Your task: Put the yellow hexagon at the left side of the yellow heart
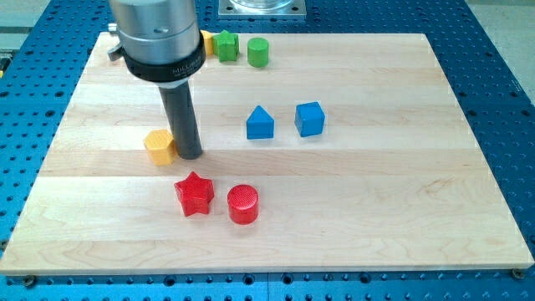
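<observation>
The tip [190, 155] touches the right side of the yellow hexagon [159, 146], left of the frame's middle, ready to push it. It has no fingers. The yellow heart is mostly hidden.

A single camera looks down at a slant from above the near edge of the table [351, 251], facing across it toward the far edge at the view's top. It sits close enough that the wooden top nearly fills the view.
</observation>
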Controlling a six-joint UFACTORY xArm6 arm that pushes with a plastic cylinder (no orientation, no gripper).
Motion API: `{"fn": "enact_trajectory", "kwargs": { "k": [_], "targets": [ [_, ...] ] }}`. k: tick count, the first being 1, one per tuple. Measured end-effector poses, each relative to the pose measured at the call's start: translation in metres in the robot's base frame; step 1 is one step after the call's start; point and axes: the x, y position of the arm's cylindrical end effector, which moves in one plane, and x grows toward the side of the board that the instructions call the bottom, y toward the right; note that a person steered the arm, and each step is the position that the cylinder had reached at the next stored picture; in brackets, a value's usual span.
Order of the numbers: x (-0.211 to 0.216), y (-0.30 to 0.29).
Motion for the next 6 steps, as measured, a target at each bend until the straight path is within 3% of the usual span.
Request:
{"fn": "enact_trajectory", "kwargs": {
  "k": [4, 5, 6],
  "targets": [
    [0.034, 0.004],
    [0.034, 0.004],
    [-0.003, -0.037]
  ]
}}
